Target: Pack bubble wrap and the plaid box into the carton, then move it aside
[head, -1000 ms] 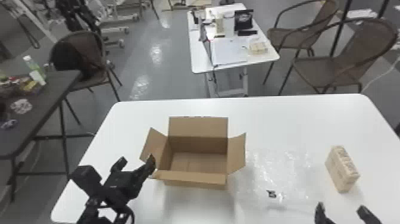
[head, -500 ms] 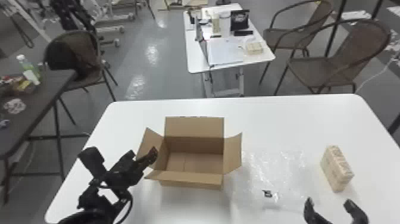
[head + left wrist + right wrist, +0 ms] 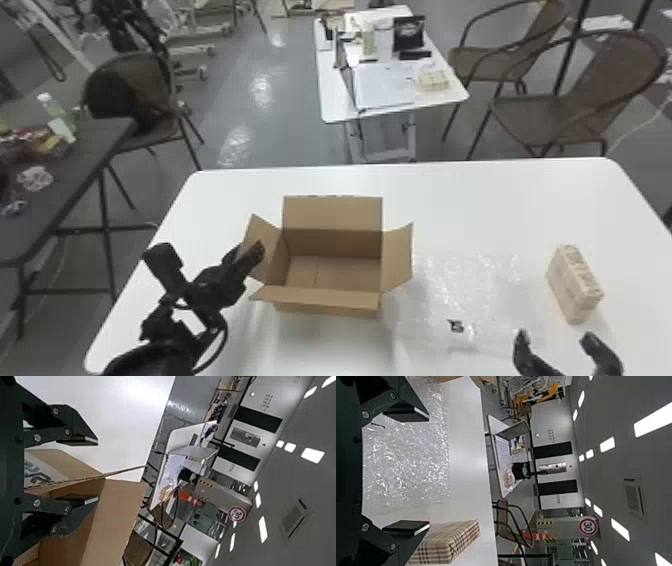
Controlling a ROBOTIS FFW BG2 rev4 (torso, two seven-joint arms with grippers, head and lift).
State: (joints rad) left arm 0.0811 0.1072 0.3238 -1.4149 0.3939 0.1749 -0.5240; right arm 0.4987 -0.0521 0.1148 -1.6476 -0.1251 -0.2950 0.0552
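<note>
1. Your left gripper (image 3: 98, 471) is closing its fingers at the carton's (image 3: 325, 298) left side; you can't tell whether they touch the flap.
2. Your right gripper (image 3: 429, 471) has its fingers apart, with nothing pinched. Beyond them and to their left, the bubble wrap (image 3: 470, 280) lies flat; the plaid box (image 3: 575, 287) sits just beyond them, slightly right.
3. Nothing is packed: the carton stands open and empty. You have both items left to load, then the carton to move aside. The wrap probably comes first.
4. For print, you have dark lettering (image 3: 35, 473) on a carton flap between your left fingers, and a small dark mark (image 3: 456, 326) left of your right fingers, on the wrap or table.
</note>
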